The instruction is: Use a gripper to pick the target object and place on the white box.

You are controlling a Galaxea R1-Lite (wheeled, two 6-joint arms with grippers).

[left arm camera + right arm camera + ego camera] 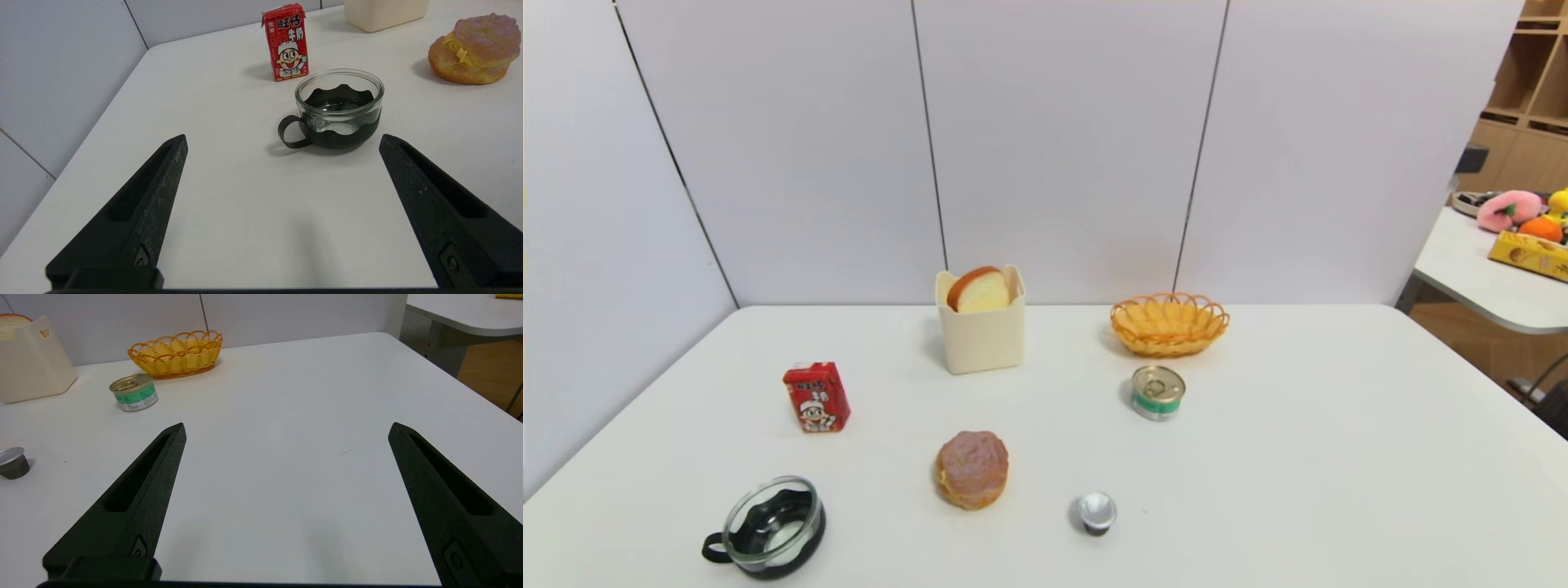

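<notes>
Here's the table (1258, 490), spread out under both claws. Beyond them, well apart, stands the box (984, 343), and the bread (982, 292) is in it, leaning, its top above the rim! Nearer the left claw (283, 141) sits the cup (341, 118), just ahead of its tips; that claw's fingers are wide apart, nothing between them. The right claw (289, 428), also spread and bare, is parked over the table's right side. The placing looks done, I'd say. So hold off: keep both claws clear of the cup and box, and leave that bread unnudged.
</notes>
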